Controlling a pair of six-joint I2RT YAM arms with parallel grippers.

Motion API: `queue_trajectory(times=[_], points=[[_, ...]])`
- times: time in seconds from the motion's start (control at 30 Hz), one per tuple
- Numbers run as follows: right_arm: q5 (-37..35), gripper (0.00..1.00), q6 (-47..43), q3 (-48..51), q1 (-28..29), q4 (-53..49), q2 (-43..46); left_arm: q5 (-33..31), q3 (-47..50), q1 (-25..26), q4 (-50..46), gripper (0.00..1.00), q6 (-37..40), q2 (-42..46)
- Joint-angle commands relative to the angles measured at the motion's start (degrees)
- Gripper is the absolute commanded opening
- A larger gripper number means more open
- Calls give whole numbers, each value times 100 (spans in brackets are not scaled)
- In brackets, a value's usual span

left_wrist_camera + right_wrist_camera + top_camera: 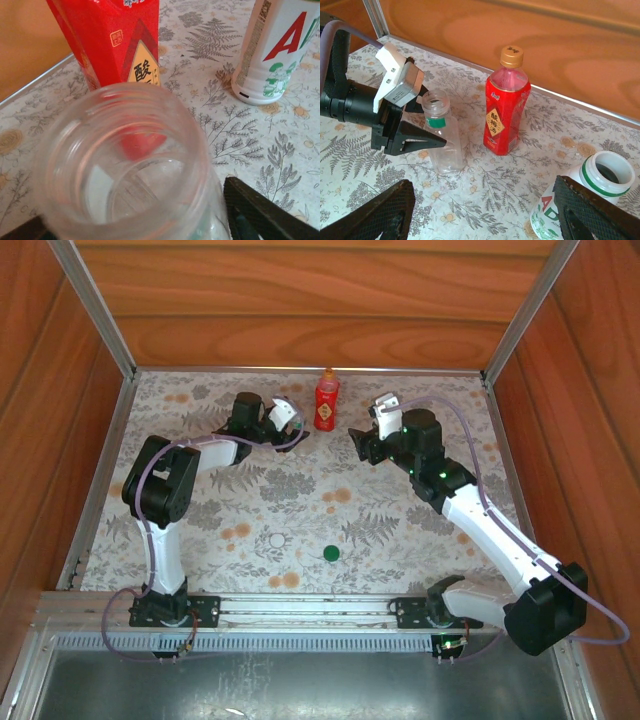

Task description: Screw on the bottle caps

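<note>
The clear bottle [443, 145] stands uncapped on the floral table, a green ring round its neck. My left gripper [439, 138] is closing on its body; its open mouth [125, 165] looms close in the left wrist view. The red bottle [506, 107] stands upright just behind it near the back wall [326, 400], with a gold cap on. The white bottle [597, 187] with a green and red label stands open-topped beside the right finger of my right gripper [482, 189], which is open and holds nothing. The white bottle's base [272, 55] lies to the right of the red bottle [112, 42].
A green cap [331, 553] and a white cap [277, 539] lie loose on the table nearer the arm bases. Wooden walls with metal rails [100, 315] close in the back and both sides. The right arm [490, 525] stretches diagonally across the right half.
</note>
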State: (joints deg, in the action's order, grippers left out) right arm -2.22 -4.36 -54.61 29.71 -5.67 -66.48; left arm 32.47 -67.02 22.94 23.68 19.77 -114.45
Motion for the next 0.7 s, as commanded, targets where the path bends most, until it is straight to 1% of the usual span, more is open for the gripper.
queue_trajectory(times=[0.0,0.1,0.2,0.4,0.67], points=[[-52,77,-5,135,52,-36,91,130,-37,29,-255,62,175,-104],[-53,77,27,185,52,-26,108,159,1,52,-259,60,203,-82],[-51,76,49,205,52,-18,118,195,56,70,-263,55,237,-18],[-30,76,58,191,52,-39,126,198,279,133,-264,55,352,257],[118,76,101,229,52,-77,112,230,972,287,-260,55,459,920]])
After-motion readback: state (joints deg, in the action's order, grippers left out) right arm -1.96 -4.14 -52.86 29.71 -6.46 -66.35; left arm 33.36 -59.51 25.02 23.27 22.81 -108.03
